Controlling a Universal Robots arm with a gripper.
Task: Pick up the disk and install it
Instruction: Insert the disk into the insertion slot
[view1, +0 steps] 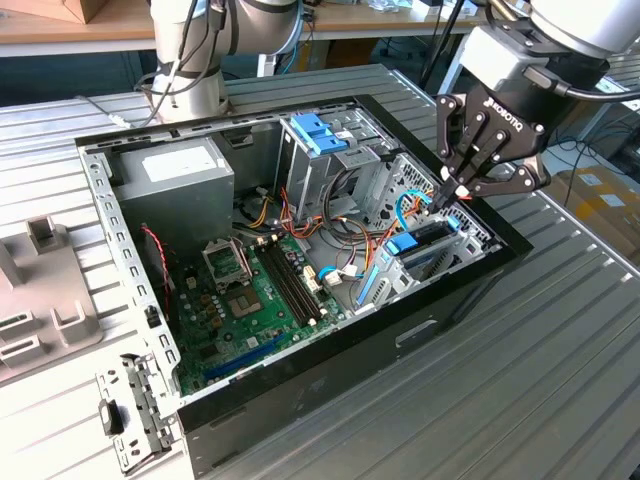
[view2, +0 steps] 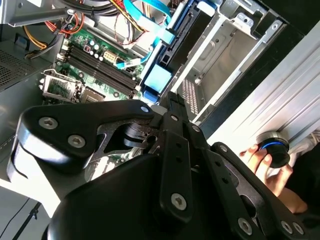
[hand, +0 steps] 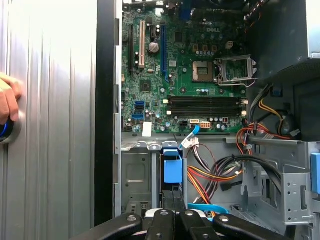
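Observation:
The disk (view1: 432, 242) stands on edge in the metal bay at the case's corner on the exterior view's right. Its blue side bracket (view1: 403, 243) faces the motherboard. In the first wrist view the bracket (hand: 171, 168) shows as a light-blue block, with the disk's dark edge running back from it under my fingers. My gripper (view1: 447, 195) hangs just above the disk's top edge. It is shut, with the fingertips (view2: 170, 100) pressed together and nothing visible between them. I cannot tell whether they touch the disk.
The open case holds a green motherboard (view1: 250, 290), a grey power-supply box (view1: 175, 175), a cage with blue latch tabs (view1: 320, 135) and loose cables (hand: 210, 175). A metal bracket (view1: 130, 415) lies on the table. A person's hand (view2: 270, 170) rests on a round knob.

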